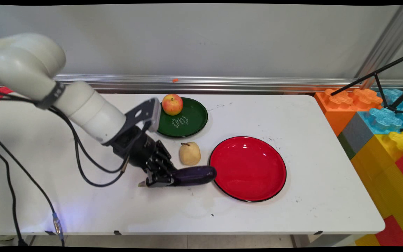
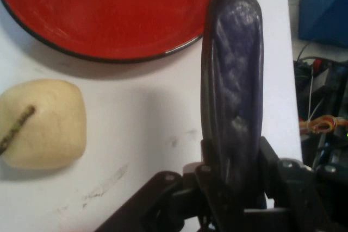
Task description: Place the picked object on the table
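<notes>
- The eggplant (image 1: 194,175), a long dark-purple one, lies low over the white table (image 1: 292,115) with its rounded tip at the near-left rim of the red plate (image 1: 247,168); whether tip and rim touch I cannot tell.
- The gripper (image 1: 159,181) has its jaws clamped on the eggplant's stem end; the hand view shows the body (image 2: 232,80) running straight out from between the fingers.
- It looks smooth, glossy and rigid, probably a light toy; held at one end, the long free part could swing or slip, so a hold nearer the middle would seem steadier.
- A tan pear (image 1: 190,153) stands just beside the eggplant, on its far side, apart from it.
- Farther back, a green plate (image 1: 191,122) carries an apple (image 1: 172,104) at its left edge.
- Large coloured building blocks (image 1: 383,140) are stacked off the table's right end, well apart.
</notes>
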{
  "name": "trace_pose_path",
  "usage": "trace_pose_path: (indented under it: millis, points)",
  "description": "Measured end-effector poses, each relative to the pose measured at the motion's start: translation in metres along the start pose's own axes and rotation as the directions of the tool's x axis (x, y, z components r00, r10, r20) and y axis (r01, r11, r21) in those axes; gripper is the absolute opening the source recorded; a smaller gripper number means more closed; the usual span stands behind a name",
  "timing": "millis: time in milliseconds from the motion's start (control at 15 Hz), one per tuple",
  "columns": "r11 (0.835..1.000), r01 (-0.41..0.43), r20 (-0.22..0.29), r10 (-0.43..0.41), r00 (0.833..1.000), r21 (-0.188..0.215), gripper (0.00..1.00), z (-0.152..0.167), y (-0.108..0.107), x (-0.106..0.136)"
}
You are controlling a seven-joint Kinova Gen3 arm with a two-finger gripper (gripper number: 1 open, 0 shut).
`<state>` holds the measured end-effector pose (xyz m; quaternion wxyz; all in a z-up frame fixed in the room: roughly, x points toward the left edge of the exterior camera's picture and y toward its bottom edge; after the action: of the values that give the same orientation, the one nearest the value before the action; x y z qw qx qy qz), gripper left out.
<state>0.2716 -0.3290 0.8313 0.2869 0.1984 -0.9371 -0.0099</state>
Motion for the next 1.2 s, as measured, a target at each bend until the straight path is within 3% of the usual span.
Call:
trace_pose_path:
  millis: [467,1200]
  points:
    - [0.998,-0.06,0.0,0.06,0.998,-0.016,0.0,0.04,-0.008,-0.03]
    - [0.993,-0.118,0.015,0.118,0.993,-0.009,0.0,0.062,-0.018,-0.056]
